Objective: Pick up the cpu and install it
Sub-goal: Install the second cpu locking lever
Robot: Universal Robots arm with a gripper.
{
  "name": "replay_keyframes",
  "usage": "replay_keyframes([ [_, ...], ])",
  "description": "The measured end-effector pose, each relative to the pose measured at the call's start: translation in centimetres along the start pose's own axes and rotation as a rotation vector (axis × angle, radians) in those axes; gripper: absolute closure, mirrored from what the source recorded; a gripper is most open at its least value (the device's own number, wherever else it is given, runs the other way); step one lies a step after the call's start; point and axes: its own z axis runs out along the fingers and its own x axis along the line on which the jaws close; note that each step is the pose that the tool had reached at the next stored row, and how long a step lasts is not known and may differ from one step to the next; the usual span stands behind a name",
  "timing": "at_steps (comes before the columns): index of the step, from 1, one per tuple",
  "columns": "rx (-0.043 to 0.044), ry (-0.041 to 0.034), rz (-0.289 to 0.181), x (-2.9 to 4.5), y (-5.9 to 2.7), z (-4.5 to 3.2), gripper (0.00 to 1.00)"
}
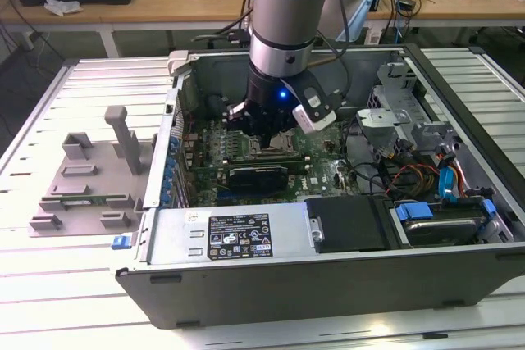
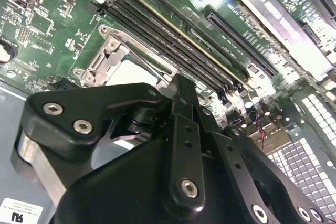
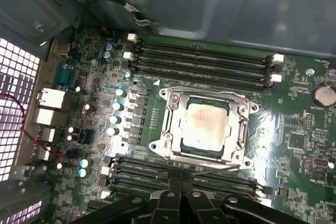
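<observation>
We see gripper (image 1: 264,130) low inside open PC case (image 1: 459,268), over motherboard (image 1: 324,171). Jaw state: shut; nothing visibly held.

Cpu (image 3: 206,125) sits flat in socket (image 3: 173,109), pale metal top up, apart from gripper (image 3: 181,195). In second wrist view, cpu (image 2: 132,73) shows just beyond gripper body.

Memory slots (image 3: 205,64) flank socket both sides. Near row (image 3: 178,177) lies beside gripper and socket.

Grey tray (image 1: 86,178) on table, outside case, at exterior view's left.
</observation>
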Motion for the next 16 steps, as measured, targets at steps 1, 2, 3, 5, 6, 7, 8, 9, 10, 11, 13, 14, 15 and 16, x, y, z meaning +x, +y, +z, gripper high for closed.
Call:
replay_keyframes([
  [1, -0.0011, 0.0000, -0.001, 0.04, 0.01, 0.15, 0.89],
  [2, -0.0022, -0.0002, -0.002, 0.27, 0.06, 0.43, 0.89],
  [3, -0.0023, -0.0001, -0.002, 0.61, 0.13, 0.67, 0.89],
  [5, -0.0025, -0.0002, -0.002, 1.10, 0.22, 0.97, 0.89],
  [6, -0.0024, -0.0002, -0.002, 1.27, 0.23, 1.15, 0.89],
  [7, -0.0024, -0.0001, -0.002, 1.36, 0.23, 1.31, 0.89],
  [8, -0.0025, -0.0002, -0.002, 1.37, 0.19, 1.58, 0.89],
  [9, -0.0026, -0.0002, -0.002, 1.37, 0.15, 1.85, 0.89],
  [10, -0.0030, -0.0002, -0.002, 1.39, 0.11, 2.11, 0.89],
  [11, -0.0033, -0.0003, -0.002, 1.39, 0.09, 2.24, 0.89],
  [13, -0.0037, -0.0004, -0.002, 1.38, 0.06, 2.47, 0.89],
  [14, -0.0041, -0.0006, -0.001, 1.38, 0.04, 2.60, 0.89],
  [15, -0.0046, -0.0008, 0.000, 1.41, 0.02, 2.75, 0.89],
  [16, -0.0050, -0.0011, 0.001, 1.44, 0.01, 2.85, 0.89],
])
